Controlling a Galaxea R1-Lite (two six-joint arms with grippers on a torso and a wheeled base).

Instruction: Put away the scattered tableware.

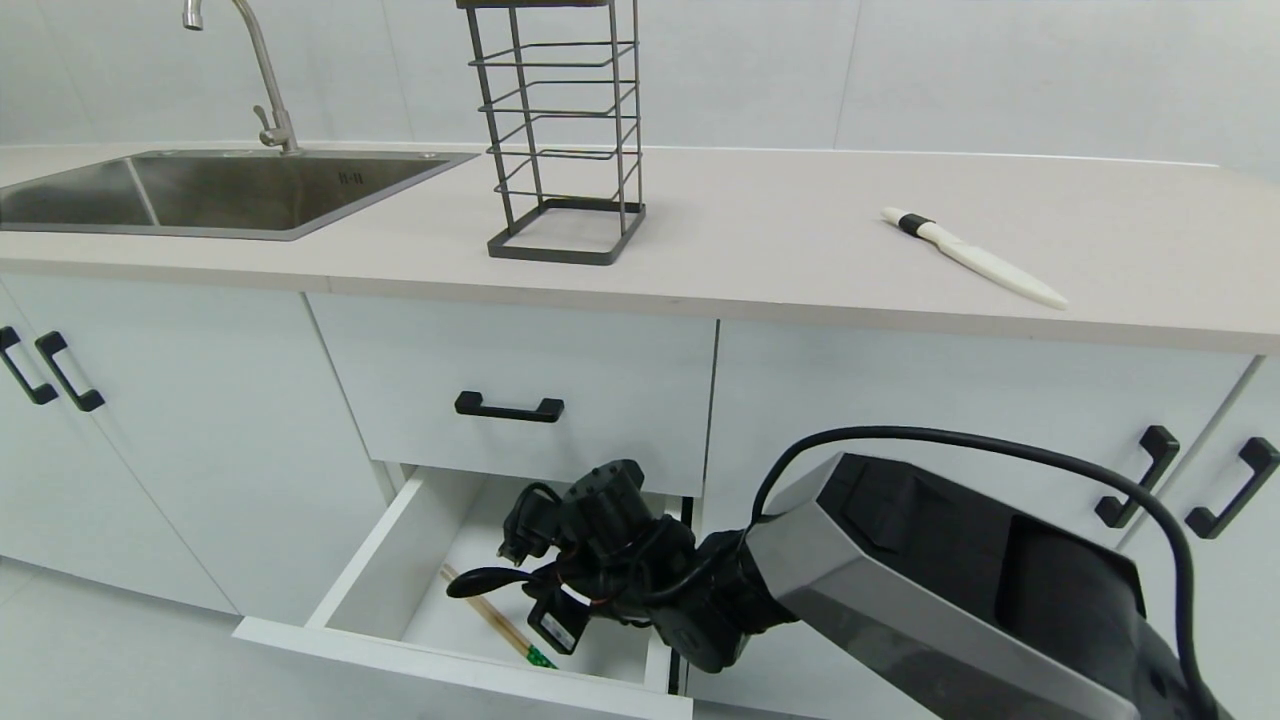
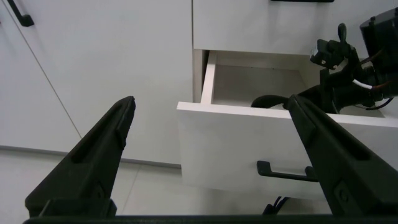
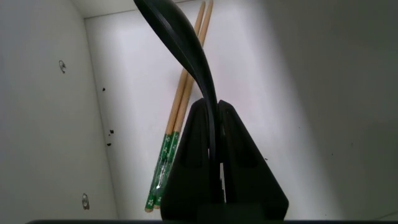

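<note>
A black spoon [image 1: 480, 581] hangs over the open lower drawer [image 1: 400, 655], held by its handle in my right gripper [image 1: 545, 588], which is shut on it. From the right wrist, the spoon [image 3: 180, 43] runs out from the shut gripper [image 3: 214, 149] above a pair of wooden chopsticks [image 3: 180, 106] lying on the drawer floor. The chopsticks [image 1: 495, 622] have green ends. A white knife [image 1: 975, 258] with a black band lies on the counter at the right. My left gripper [image 2: 211, 106] stands open, outside the drawer front [image 2: 236, 143], with nothing between its fingers.
A dark wire rack [image 1: 565, 130] stands on the counter's middle, and a steel sink [image 1: 200, 190] with a tap lies at the left. A shut drawer with a black handle [image 1: 508, 408] sits just above the open one. Cabinet doors flank both sides.
</note>
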